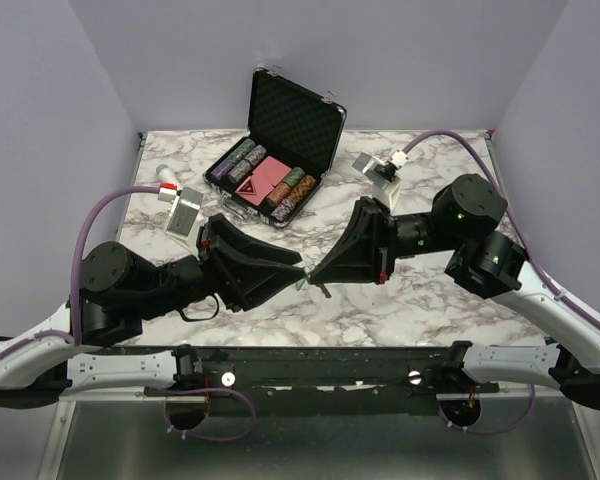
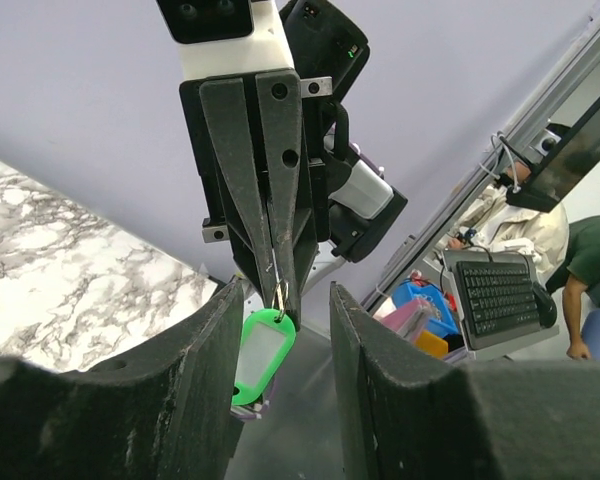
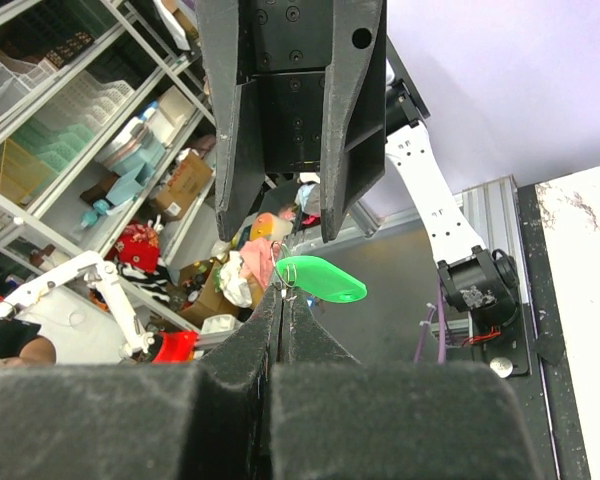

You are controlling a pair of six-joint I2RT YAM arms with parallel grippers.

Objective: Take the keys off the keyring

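Note:
My right gripper [image 1: 313, 272] is shut on the keyring [image 3: 288, 288], a thin grey metal loop at its fingertips, also in the left wrist view [image 2: 280, 294]. One bright green tag [image 2: 263, 355] shows, hanging from the loop; it also shows in the right wrist view [image 3: 325, 280] and as a green speck from above [image 1: 302, 285]. A separate dark key shows from above, at the right gripper's tips. My left gripper [image 1: 298, 272] is open tip to tip with the right one. Its fingers [image 2: 195, 390] stand either side of the tag, which hangs close to the left finger. Both are held above the marble table [image 1: 400, 300].
An open black chip case [image 1: 295, 120] with poker chips [image 1: 242, 158] stands at the back centre of the table. The black mounting rail [image 1: 310, 365] runs along the near edge. Purple walls close in the left, back and right sides.

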